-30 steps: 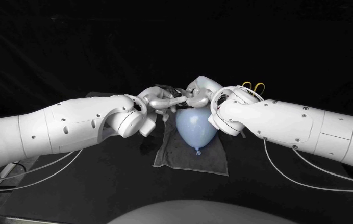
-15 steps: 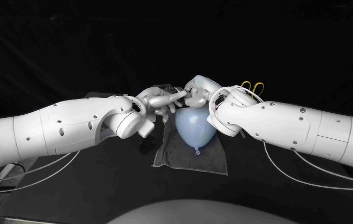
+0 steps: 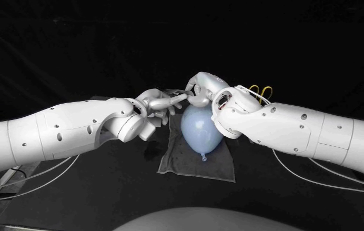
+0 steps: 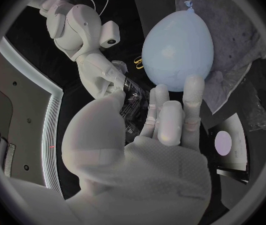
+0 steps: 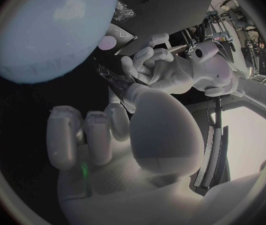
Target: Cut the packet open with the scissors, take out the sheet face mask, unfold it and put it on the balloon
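You've got left hand point(image 3: 158, 104) and right hand point(image 3: 201, 86) both pinching the clear packet point(image 4: 131, 97) just above the far end of the balloon point(image 3: 201, 131), scissors point(image 3: 262, 89) parked aside; looks like the mask pull-out step, next needs a steady counter-pull.

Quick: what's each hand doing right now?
Left hand: pinches a clear crinkly film; cannot tell whether it is packet or mask.
Right hand: holds the same film from the other side.

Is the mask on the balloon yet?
Not yet. The balloon lies bare on the grey cloth; the left hand and right hand hold a clear crinkled film between them.
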Robot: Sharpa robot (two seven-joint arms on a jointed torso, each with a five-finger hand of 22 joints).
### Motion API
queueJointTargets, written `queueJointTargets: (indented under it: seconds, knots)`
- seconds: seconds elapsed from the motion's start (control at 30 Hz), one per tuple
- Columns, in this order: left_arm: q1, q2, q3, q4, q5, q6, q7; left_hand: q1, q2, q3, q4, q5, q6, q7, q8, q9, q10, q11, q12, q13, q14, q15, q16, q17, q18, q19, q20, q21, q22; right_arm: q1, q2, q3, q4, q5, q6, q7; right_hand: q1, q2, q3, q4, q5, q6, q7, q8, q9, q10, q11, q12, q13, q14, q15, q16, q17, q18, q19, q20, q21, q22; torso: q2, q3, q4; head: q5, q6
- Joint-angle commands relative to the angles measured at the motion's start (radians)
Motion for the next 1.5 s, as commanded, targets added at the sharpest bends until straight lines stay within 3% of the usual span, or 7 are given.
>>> queueJointTargets:
  seconds: [0.03,0.2,0.47,0.67,1.07,1.33,1.5]
  knots:
    - [0.007,0.004,0.003,-0.009,-0.025,-0.047,-0.030,0.011,-0.003,0.008,0.000,0.001,-0.005,0.000,0.005,-0.002,0.001,0.001,0.007,0.002,0.007,0.003,0.009,0.007,0.014,0.010,0.003,0.008,0.008,0.007,0.024,0.003,-0.034,-0.104,0.064,-0.032,0.001,0.007,0.012,-0.006,0.004,0.009,-0.003,0.061,0.005,0.053,-0.019,0.004,0.085,0.097,-0.006,0.008,0.215,-0.012,0.052,-0.004,0.005,0.200,0.000,-0.0010,-0.0001,0.003,0.005]
    - [0.022,0.016,0.004,-0.024,-0.031,-0.063,-0.038,0.009,-0.004,0.012,0.001,0.001,-0.004,-0.001,0.008,-0.002,0.002,0.001,0.010,0.003,0.007,0.003,0.009,0.007,0.014,0.011,0.003,0.009,0.009,0.011,0.064,0.004,-0.089,-0.144,0.142,-0.066,-0.002,0.004,0.017,-0.010,0.011,0.009,-0.003,0.063,0.005,0.054,-0.019,0.005,0.086,0.097,-0.006,0.008,0.215,-0.013,0.053,-0.004,0.008,0.201,0.001,0.0001,0.0010,0.004,0.013]
    - [0.033,0.050,0.005,-0.049,-0.018,-0.069,-0.055,-0.035,-0.004,0.064,0.002,0.001,-0.012,0.001,0.017,-0.010,-0.009,0.002,0.017,0.002,0.004,0.004,0.005,0.001,0.016,0.004,0.004,0.003,-0.002,0.012,0.106,0.004,-0.147,-0.174,0.170,-0.099,-0.005,0.003,0.021,-0.013,0.018,0.010,-0.003,0.064,0.005,0.055,-0.019,0.007,0.088,0.098,-0.006,0.009,0.216,-0.014,0.055,-0.004,0.011,0.203,0.001,0.0006,-0.0014,0.047,0.026]
    - [0.035,0.073,0.005,-0.057,0.006,-0.056,-0.062,-0.059,-0.019,0.085,0.002,0.001,-0.017,0.003,0.022,-0.015,-0.018,0.005,0.017,-0.001,-0.004,0.007,-0.004,-0.009,0.019,-0.008,0.005,-0.009,-0.019,0.010,0.128,0.004,-0.195,-0.177,0.150,-0.101,-0.007,0.003,0.024,-0.014,0.022,0.010,-0.003,0.065,0.005,0.056,-0.019,0.006,0.088,0.098,-0.006,0.009,0.216,-0.014,0.055,-0.004,0.013,0.204,0.002,0.0005,-0.0002,0.012,0.033]
    - [0.036,0.100,0.005,-0.086,0.043,-0.041,-0.095,-0.051,-0.026,0.102,-0.001,0.002,-0.016,0.003,0.027,-0.017,-0.019,0.004,0.020,-0.002,-0.002,0.006,-0.001,-0.006,0.017,-0.001,0.006,0.000,-0.005,0.007,0.129,0.004,-0.205,-0.181,0.068,-0.086,-0.011,0.001,0.029,-0.017,0.030,0.012,-0.003,0.067,0.005,0.058,-0.019,0.011,0.093,0.098,-0.006,0.011,0.220,-0.015,0.057,-0.004,0.017,0.207,0.002,0.0012,-0.0013,0.010,0.035]
    - [0.036,0.114,0.005,-0.100,0.043,-0.026,-0.144,-0.090,-0.038,0.114,0.003,0.001,-0.012,-0.002,0.041,-0.022,-0.009,-0.001,0.028,-0.006,0.022,0.001,0.027,0.027,0.004,0.049,0.001,0.052,0.069,0.006,0.125,0.004,-0.204,-0.185,0.102,-0.088,-0.013,0.000,0.031,-0.019,0.034,0.012,-0.004,0.068,0.005,0.058,-0.019,0.010,0.092,0.098,-0.006,0.011,0.220,-0.016,0.058,-0.005,0.019,0.208,0.001,-0.0003,-0.0009,0.009,0.036]
    - [0.036,0.116,0.005,-0.103,-0.017,-0.027,-0.175,-0.123,-0.016,-0.182,0.005,0.004,-0.007,-0.011,0.060,-0.033,0.011,-0.011,0.035,-0.017,0.040,-0.009,0.041,0.044,-0.005,0.082,-0.011,0.087,0.116,0.004,0.125,0.004,-0.216,-0.198,0.107,-0.090,-0.016,-0.002,0.036,-0.023,0.044,0.013,-0.004,0.069,0.005,0.059,-0.020,0.011,0.094,0.098,-0.006,0.011,0.220,-0.016,0.058,-0.005,0.020,0.208,0.001,0.0014,0.0007,0.008,0.035]
